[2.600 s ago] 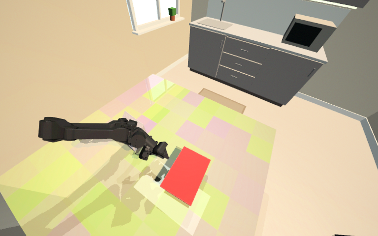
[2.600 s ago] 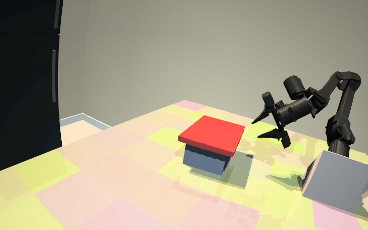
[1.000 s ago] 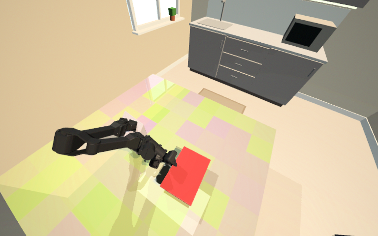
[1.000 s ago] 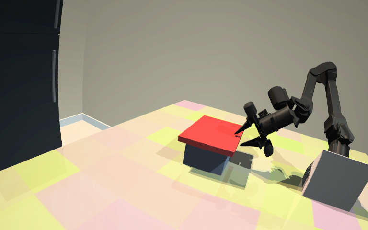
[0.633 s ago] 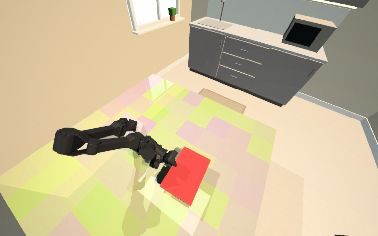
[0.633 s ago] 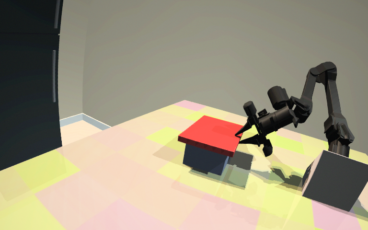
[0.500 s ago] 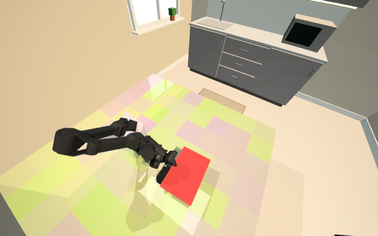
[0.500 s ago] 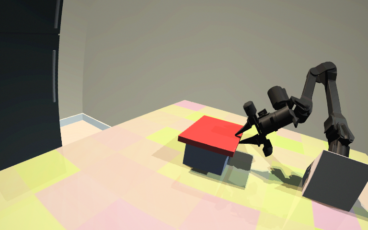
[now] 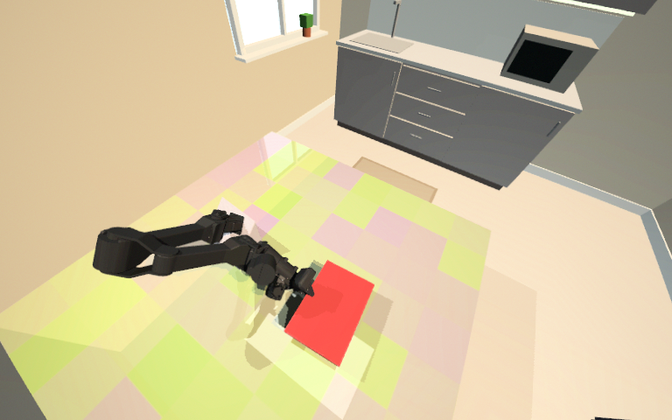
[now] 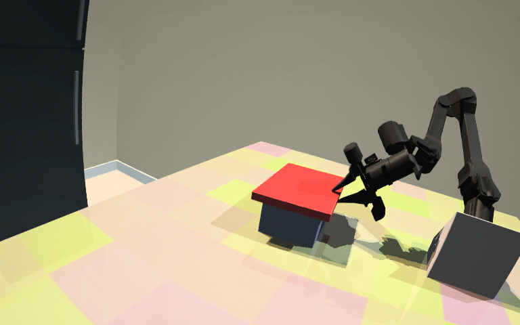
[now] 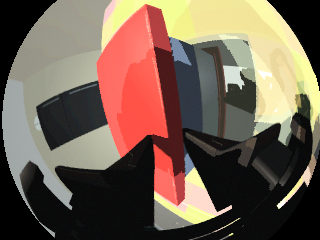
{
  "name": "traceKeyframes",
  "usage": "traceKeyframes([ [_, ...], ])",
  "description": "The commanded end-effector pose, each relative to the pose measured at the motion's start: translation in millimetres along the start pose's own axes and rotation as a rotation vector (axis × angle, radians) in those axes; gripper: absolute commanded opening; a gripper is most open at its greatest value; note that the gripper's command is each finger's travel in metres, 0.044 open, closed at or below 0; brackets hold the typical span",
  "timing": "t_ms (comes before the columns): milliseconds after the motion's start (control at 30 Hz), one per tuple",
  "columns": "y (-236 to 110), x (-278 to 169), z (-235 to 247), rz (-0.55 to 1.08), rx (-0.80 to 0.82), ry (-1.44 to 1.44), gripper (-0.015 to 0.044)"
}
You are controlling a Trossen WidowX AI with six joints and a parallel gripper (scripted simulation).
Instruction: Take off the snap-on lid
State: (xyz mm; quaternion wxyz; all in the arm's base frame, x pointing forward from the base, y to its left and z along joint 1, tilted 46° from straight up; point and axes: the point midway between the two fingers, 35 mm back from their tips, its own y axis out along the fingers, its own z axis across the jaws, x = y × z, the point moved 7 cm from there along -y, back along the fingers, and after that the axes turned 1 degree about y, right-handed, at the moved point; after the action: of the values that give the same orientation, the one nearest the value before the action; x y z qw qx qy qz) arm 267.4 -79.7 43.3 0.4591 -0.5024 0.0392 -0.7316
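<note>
The red lid [image 9: 346,317] [image 10: 291,183] [image 11: 120,100] lies level on top of the dark blue-grey storage box [image 10: 287,225] [image 11: 189,95] and overhangs its walls. My gripper [image 9: 306,297] [image 10: 336,196] [image 11: 167,136] is shut on the edge of the lid that faces the arm. One finger is above the lid and the other is below its rim, beside the box wall. No gap between lid and box can be made out. The lid hides most of the box in the top view.
A grey block [image 10: 475,256] stands on the patchwork-coloured table [image 9: 192,366] [image 10: 153,245] near the arm's base. The table's far edge lies beyond the box. Kitchen cabinets [image 9: 436,114] and a dark refrigerator [image 10: 38,114] stand beyond the table.
</note>
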Motion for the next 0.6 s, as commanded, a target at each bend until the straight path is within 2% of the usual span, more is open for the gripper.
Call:
traceKeyframes([
  [0,-1.1,0.1,1.5,0.0,0.003,0.002,0.0],
  [567,-3.9,0.0,3.7,0.0,0.003,0.002,0.0],
])
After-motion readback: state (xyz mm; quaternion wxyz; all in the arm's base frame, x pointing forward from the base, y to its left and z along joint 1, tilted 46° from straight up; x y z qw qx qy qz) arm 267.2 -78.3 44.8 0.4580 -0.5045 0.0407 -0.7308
